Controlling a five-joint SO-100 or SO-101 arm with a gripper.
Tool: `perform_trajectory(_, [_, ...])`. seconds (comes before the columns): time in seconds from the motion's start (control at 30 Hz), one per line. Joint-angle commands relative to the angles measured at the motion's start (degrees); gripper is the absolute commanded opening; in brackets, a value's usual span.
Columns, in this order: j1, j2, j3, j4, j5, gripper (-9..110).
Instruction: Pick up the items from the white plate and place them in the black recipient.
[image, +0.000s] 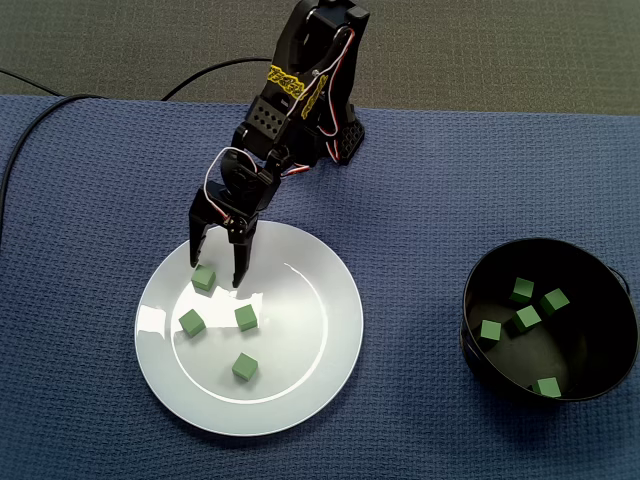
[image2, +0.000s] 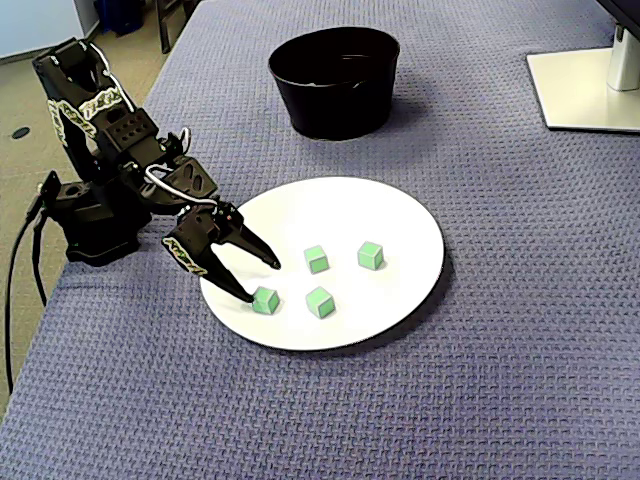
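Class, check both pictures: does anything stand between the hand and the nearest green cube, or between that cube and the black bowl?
Nothing visible does. The open hand brackets the cube on the white plate; only blue cloth lies between plate and black bowl.

Blue woven tablecloth (image2: 500, 380), white stand base (image2: 585, 85)

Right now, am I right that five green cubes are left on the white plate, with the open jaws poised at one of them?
Not quite: four green cubes are left on the white plate, not five, as both fixed views show. The open jaws are indeed poised at one of them.
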Motion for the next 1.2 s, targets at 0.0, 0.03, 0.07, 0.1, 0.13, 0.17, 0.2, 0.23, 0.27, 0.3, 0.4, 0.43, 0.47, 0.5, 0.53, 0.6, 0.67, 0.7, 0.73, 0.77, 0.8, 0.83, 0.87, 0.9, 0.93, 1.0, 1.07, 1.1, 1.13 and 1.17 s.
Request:
perform_trajectory(0.0, [-0.6,-0.3,-0.6,-2.6,2.5,23])
perform_trajectory(0.03, [-0.7,-0.4,-0.8,-2.9,2.9,23])
perform_trajectory(0.07, [-0.7,-0.4,-0.9,-2.9,3.1,23])
perform_trajectory(0.1, [-0.7,-0.6,-0.9,-2.9,3.0,23])
perform_trajectory(0.13, [-0.7,-0.8,-0.9,-2.9,2.8,23])
perform_trajectory(0.17, [-0.6,-1.0,-0.9,-3.0,2.7,23])
perform_trajectory(0.2, [-0.6,-1.1,-0.9,-3.3,2.7,23])
perform_trajectory(0.23, [-0.6,-1.4,-1.1,-3.5,2.9,23])
perform_trajectory(0.27, [-0.5,-1.8,-1.2,-3.7,3.0,22])
perform_trajectory(0.3, [-0.4,-2.4,-1.3,-3.9,2.9,22])
perform_trajectory(0.4, [-0.3,-4.6,-1.5,-6.2,2.4,22])
perform_trajectory(0.43, [-0.2,-5.3,-1.6,-6.8,2.2,22])
perform_trajectory(0.47, [-0.2,-6.0,-1.8,-7.4,2.3,22])
perform_trajectory(0.5, [-0.2,-6.5,-1.9,-7.6,2.3,22])
perform_trajectory(0.53, [-0.1,-6.9,-2.2,-7.7,2.3,22])
perform_trajectory(0.6, [-0.1,-7.6,-2.5,-8.1,2.3,21])
perform_trajectory(0.67, [0.1,-8.3,-3.0,-8.2,2.5,18])
perform_trajectory(0.7, [0.2,-8.5,-3.3,-8.2,2.5,16])
perform_trajectory(0.73, [0.2,-8.7,-3.5,-8.2,2.9,16])
perform_trajectory(0.77, [0.3,-8.9,-3.7,-8.2,3.0,14])
perform_trajectory(0.8, [0.4,-9.1,-3.8,-8.2,3.0,11])
perform_trajectory(0.83, [0.4,-9.2,-3.9,-8.3,3.1,8])
perform_trajectory(0.87, [0.4,-9.2,-3.9,-8.3,3.3,5])
perform_trajectory(0.9, [0.4,-9.2,-4.0,-8.3,3.5,0])
perform_trajectory(0.93, [0.4,-9.1,-4.0,-8.5,4.1,0])
perform_trajectory(1.0, [0.4,-9.0,-4.0,-8.7,4.4,0])
perform_trajectory(1.07, [0.4,-8.3,-3.8,-9.4,5.4,0])
perform_trajectory(1.1, [0.4,-7.6,-3.8,-9.5,6.2,0])
perform_trajectory(1.13, [0.4,-6.7,-3.8,-10.0,7.2,0])
perform_trajectory(1.17, [0.3,-5.6,-3.8,-11.3,8.0,0])
